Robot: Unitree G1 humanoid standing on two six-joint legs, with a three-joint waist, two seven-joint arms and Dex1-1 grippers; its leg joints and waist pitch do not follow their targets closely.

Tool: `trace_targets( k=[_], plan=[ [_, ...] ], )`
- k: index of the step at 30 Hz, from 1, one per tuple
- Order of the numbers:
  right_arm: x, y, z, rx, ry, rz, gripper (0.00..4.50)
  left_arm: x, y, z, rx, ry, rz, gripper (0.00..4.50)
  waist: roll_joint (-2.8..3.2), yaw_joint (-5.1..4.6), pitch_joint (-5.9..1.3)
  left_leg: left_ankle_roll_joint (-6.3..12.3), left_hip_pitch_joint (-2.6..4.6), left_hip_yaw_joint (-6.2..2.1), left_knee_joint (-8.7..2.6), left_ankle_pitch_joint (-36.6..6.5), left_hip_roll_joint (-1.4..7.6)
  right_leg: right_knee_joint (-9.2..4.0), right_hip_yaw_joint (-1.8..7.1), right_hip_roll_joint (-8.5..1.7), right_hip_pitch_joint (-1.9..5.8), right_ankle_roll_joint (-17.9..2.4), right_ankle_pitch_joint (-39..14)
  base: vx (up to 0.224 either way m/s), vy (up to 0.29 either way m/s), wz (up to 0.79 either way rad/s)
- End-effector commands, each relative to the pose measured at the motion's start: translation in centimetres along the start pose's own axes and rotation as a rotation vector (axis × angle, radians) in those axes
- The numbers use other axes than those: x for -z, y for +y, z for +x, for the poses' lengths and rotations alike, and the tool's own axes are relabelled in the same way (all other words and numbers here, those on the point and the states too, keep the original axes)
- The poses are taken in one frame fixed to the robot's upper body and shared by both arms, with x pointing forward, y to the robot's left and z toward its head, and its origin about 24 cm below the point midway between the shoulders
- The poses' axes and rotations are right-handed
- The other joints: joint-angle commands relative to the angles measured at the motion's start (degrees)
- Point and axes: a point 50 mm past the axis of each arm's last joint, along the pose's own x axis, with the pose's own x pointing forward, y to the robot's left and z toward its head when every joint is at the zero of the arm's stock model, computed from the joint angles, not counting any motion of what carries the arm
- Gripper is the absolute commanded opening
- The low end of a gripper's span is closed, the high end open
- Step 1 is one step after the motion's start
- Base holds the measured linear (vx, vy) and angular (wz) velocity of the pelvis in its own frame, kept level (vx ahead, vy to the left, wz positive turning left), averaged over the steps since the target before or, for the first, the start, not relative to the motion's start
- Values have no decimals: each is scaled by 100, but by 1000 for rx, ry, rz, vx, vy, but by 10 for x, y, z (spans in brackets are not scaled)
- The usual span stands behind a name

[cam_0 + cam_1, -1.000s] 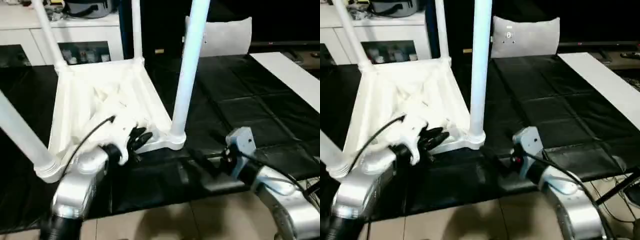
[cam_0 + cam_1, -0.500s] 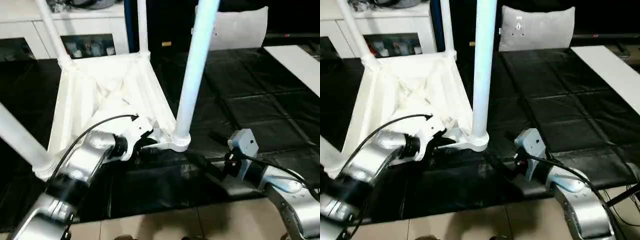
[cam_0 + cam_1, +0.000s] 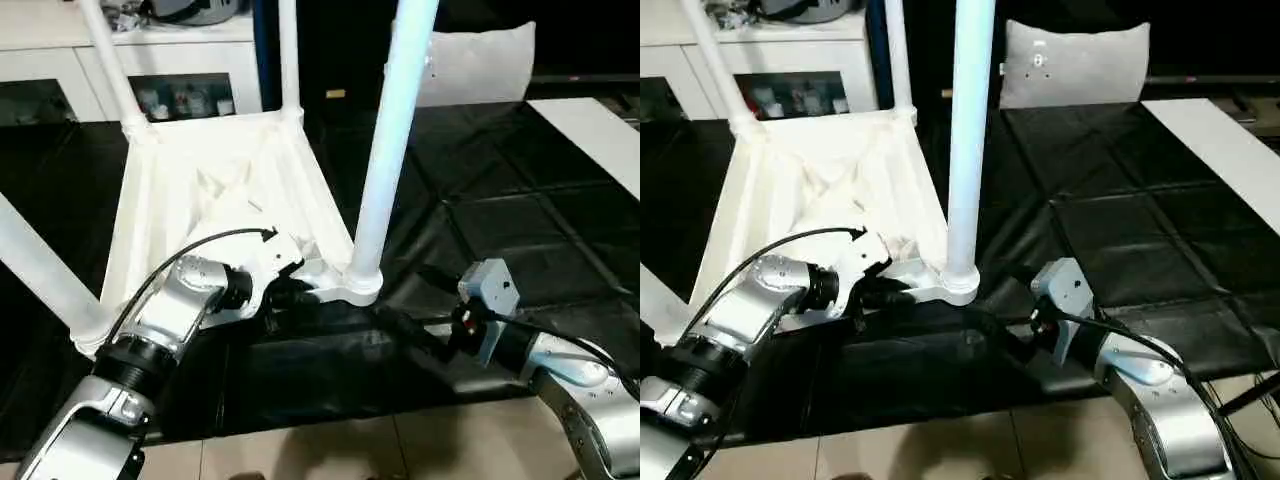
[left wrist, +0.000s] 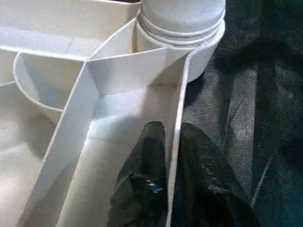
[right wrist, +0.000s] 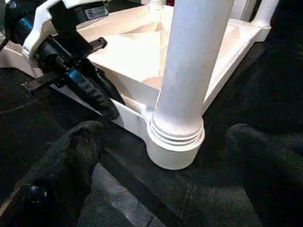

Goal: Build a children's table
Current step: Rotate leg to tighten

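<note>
The left gripper (image 4: 173, 156) is pinched onto the thin near rim wall of the table top (image 3: 165, 200), one black finger inside the rib and one outside on the black mat (image 3: 520, 230), so the jaws stand only a sliver apart with the wall between them. Just beyond its fingertips, at the corner of the upturned top, the nearest leg (image 5: 194, 71) stands upright in its round socket (image 5: 173, 146); three more legs (image 3: 110, 55) rise from the other corners. The ribbed underside of the top faces up behind the gripper. The left forearm (image 3: 175, 310) reaches forward and inward from the lower left, wrist bent toward the corner, a black cable (image 3: 190, 250) looping over it. The right gripper (image 5: 161, 156) hovers above the mat to the right of that socket, its two fingers spread wide, touching nothing. Its forearm (image 3: 1140, 390) comes in from the lower right. Beyond the table, well away from both grippers, a grey-white cushion (image 3: 1075, 65) leans at the back, a white board (image 3: 590, 135) lies to the right and a white cabinet (image 3: 150, 60) stands at the left. Compared with a second ago, the left gripper has come down onto the rim and narrowed; the right has kept its wide spread.
</note>
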Motion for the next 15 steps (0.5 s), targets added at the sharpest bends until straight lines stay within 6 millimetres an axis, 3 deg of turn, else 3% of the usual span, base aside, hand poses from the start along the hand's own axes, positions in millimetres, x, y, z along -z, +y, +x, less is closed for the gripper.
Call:
trace_targets(
  k=[1,6,10,15],
  plan=[
    [0,-2,-1,-3,-7,-6,450,2,3,-1,-8,23,15,37,-46,35,-380,527,-48,-183,-449,-181,549,-450,484,-666,350,-702,-1396,0,0,0],
    [-1,-3,-1,-4,-17,-8,450,0,2,-2,14,-18,64,9,-56,23,-378,448,-53,-197,-468,-294,565,-448,493,-679,352,-661,-1450,0,0,0],
    [-2,-5,0,-18,-29,-14,450,-2,-5,-3,93,-63,125,9,-70,23,-397,531,-60,-183,-448,-101,560,-404,503,-687,352,-779,-1119,0,0,0],
    [-6,-8,7,-128,-36,-57,450,0,-15,-9,217,-93,194,9,-59,33,-387,577,-45,-169,-449,-90,569,-395,502,-679,343,-820,-1131,0,0,0]
  ],
)
